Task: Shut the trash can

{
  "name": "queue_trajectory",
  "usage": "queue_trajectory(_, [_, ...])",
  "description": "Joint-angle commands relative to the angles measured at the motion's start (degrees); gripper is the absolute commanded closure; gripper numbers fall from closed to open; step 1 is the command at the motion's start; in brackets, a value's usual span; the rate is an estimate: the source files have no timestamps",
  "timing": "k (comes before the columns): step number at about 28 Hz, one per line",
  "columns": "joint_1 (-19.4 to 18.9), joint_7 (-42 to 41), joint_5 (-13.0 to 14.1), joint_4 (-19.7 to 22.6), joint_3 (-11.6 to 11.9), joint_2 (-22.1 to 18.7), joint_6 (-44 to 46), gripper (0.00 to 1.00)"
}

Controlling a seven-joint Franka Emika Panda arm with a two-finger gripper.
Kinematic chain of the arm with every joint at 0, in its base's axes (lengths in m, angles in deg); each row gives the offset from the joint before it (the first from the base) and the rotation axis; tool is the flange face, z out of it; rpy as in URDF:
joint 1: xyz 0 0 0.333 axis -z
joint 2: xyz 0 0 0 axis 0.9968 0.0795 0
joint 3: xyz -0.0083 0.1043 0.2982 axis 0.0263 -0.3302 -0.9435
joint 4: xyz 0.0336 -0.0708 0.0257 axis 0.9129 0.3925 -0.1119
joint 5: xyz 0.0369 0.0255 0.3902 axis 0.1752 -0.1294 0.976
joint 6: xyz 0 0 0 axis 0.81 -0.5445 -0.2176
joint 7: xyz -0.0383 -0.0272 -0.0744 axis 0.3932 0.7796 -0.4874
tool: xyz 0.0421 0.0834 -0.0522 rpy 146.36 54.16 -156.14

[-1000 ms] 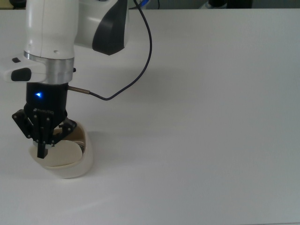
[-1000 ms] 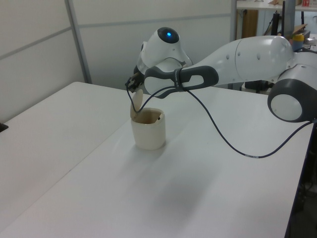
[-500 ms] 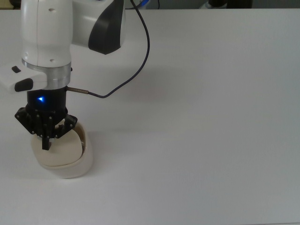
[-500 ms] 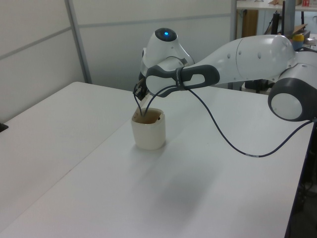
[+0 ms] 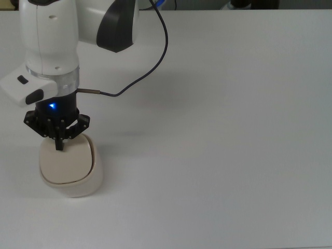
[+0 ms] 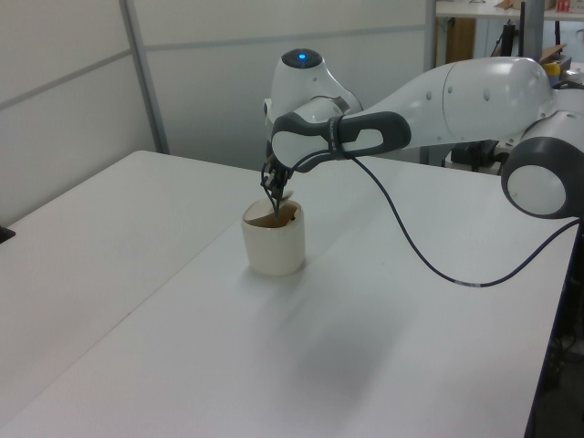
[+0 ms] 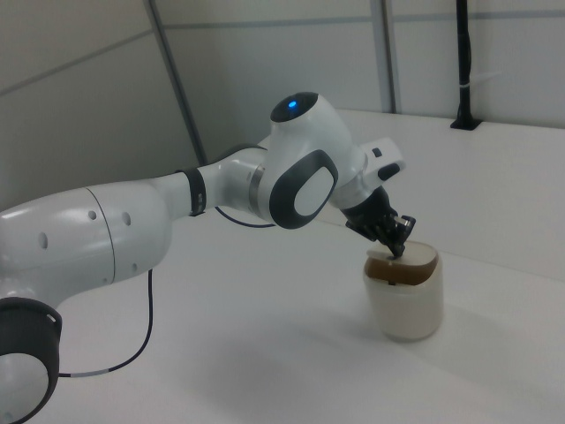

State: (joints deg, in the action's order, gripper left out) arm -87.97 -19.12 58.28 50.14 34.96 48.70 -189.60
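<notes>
- the lid (image 5: 65, 163) has dropped nearly flat on the trash can (image 5: 78, 184) since a second ago.
- the claw (image 5: 58, 147) is clenched, its tip pressing the lid.
- bin stands on the white bench (image 5: 233, 129).

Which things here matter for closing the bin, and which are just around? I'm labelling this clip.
Part of the job:
- trash can
- its lid, lying nearly flat
- hand, fingertips on the lid

Just around:
- black cable
- white table
</notes>
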Motion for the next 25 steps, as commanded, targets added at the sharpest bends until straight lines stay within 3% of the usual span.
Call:
queue_trajectory(1, [-0.28, -2.32, -0.52, 3.79, 0.07, -1.06, 0.73, 1.0])
queue_trajectory(16, [-0.64, -1.97, -0.52, 5.2, -0.1, 0.27, 0.73, 1.0])
queue_trajectory(23, [-0.73, 1.37, 0.36, 3.8, -0.1, -1.23, 0.56, 1.0])
queue_trajectory(25, [-0.64, 2.78, 0.54, 3.09, -0.1, -1.49, 0.56, 0.96])
